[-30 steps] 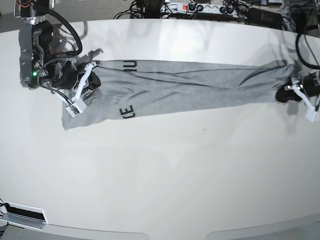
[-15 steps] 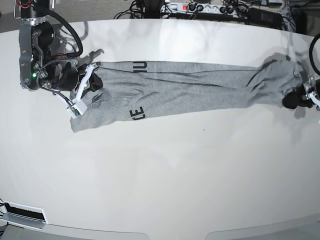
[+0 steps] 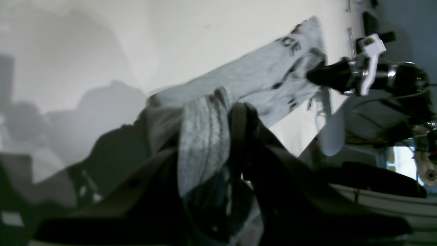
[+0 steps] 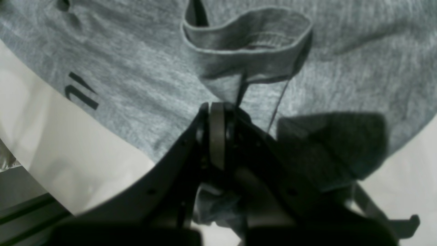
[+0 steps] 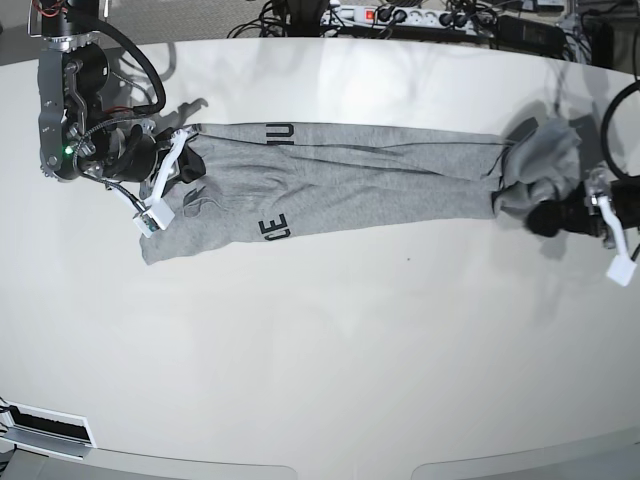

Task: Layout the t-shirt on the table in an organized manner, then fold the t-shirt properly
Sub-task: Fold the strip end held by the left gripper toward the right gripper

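The t-shirt was stretched into a long, narrow, rumpled band across the far half of the table, running from near the far-left corner almost to the right edge, with black lettering showing in two places toward its left end. Its right end was bunched and folded back on itself, lifted well off the surface.

The step in hand was judged to be the folding, no longer the laying-out, since the cloth was already folded into a long band and its right end was being carried over toward the left. For this to be done well, the right end would best be carried over to the left while the left end is held still by the right gripper; the bunched right end would need to be laid down flat on the band, and the hems squared to the table's edges so that later folds are given straight lines.

The left gripper was seen clamped on a thick wad of grey fabric with a dark hem, near the table's right edge. The right gripper was closed hard, its jaws pressed together on a thin pinch of the t-shirt just below a looped sleeve hem, near the far-left corner.
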You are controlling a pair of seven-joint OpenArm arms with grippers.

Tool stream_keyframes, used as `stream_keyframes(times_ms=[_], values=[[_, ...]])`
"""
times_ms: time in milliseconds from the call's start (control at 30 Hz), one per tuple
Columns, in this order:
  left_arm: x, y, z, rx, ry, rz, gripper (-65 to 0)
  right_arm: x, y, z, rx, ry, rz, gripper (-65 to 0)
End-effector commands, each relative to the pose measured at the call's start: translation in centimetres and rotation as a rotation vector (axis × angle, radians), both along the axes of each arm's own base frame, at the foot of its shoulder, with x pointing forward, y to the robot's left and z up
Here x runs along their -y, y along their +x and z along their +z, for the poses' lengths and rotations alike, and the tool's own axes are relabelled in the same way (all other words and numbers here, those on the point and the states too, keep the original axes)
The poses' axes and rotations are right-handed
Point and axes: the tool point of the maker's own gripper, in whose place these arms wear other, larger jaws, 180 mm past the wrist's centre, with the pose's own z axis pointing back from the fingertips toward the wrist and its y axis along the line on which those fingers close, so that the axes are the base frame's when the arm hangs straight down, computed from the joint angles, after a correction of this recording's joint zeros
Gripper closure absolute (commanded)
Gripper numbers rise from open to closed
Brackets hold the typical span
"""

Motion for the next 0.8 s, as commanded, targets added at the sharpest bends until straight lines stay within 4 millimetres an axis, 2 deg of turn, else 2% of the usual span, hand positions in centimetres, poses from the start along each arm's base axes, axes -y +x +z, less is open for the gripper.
stream_keyframes(times_ms=[0, 367, 467, 600, 767], values=[[0.4, 1.2, 1.8, 0.068, -0.021, -0.002, 0.0, 0.3, 1.0, 0.9, 0.036, 0.002, -0.004, 0.0], [9.5, 2.6, 1.8, 0.138, -0.267, -0.014, 0.0, 0.3, 1.0, 0.9, 0.036, 0.002, -0.003, 0.0], [11.2, 3.4, 2.1, 0.166, -0.316, 0.013, 0.0, 0.3, 1.0, 0.9, 0.035, 0.002, -0.003, 0.0], [12.7, 4.5, 1.2, 0.188, -0.280, 0.036, 0.0, 0.3, 1.0, 0.9, 0.035, 0.002, -0.002, 0.0], [16.0, 3.5, 0.4, 0.154, -0.315, -0.024, 0.0, 0.2, 1.0, 0.9, 0.038, 0.004, 0.007, 0.0]])
